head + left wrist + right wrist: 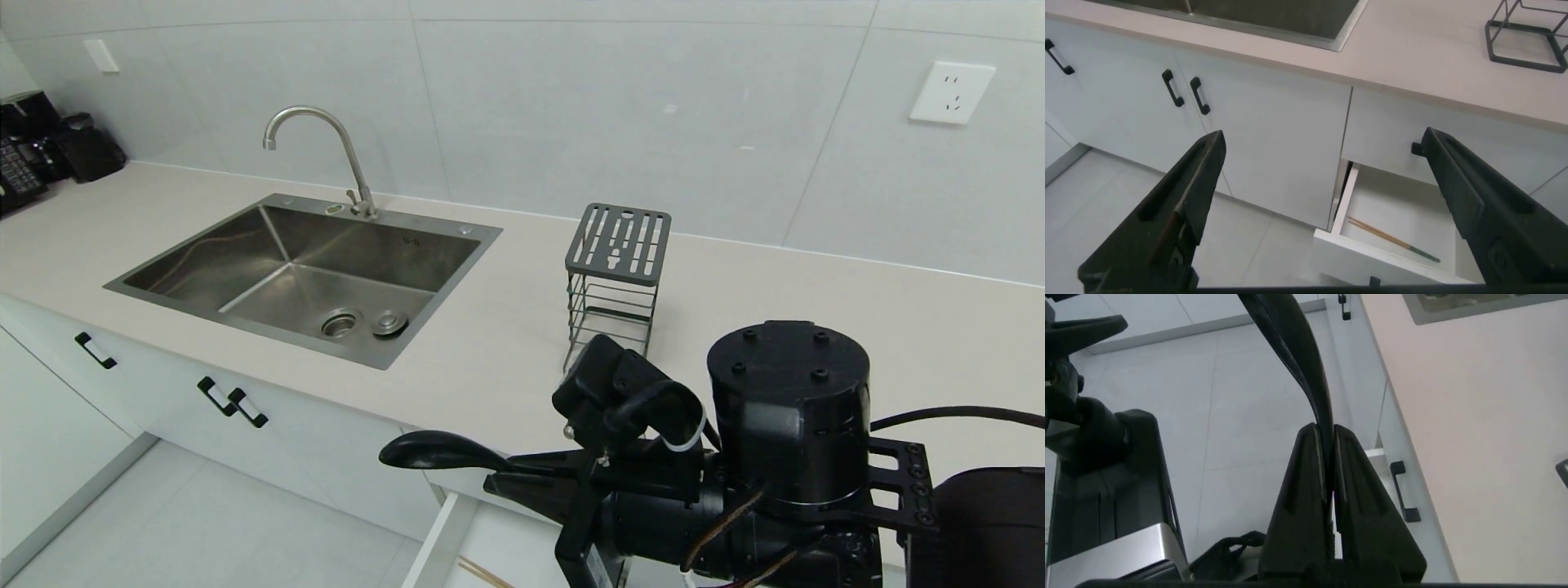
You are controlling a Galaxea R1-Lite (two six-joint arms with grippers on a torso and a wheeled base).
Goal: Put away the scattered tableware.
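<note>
Under the counter (506,343) the drawer (1344,204) is open, so next drop in the spoon (433,451) your right gripper (1325,441) pinches; your left gripper (1323,137) is spread wide.

The spoon (437,451) is black, like the right hand (1327,441) holding it. The surface (506,327) is pale beige, the sink (384,257) steel-grey, and the rack (616,245) at its three o'clock dark grey with a slotted top. In the white drawer (1343,204), the chopsticks (1392,239) are light wood with green tips.

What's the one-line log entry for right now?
right gripper: shut on black spoon | left gripper: open, facing open drawer | drawer: chopsticks inside | wire rack: on counter
</note>
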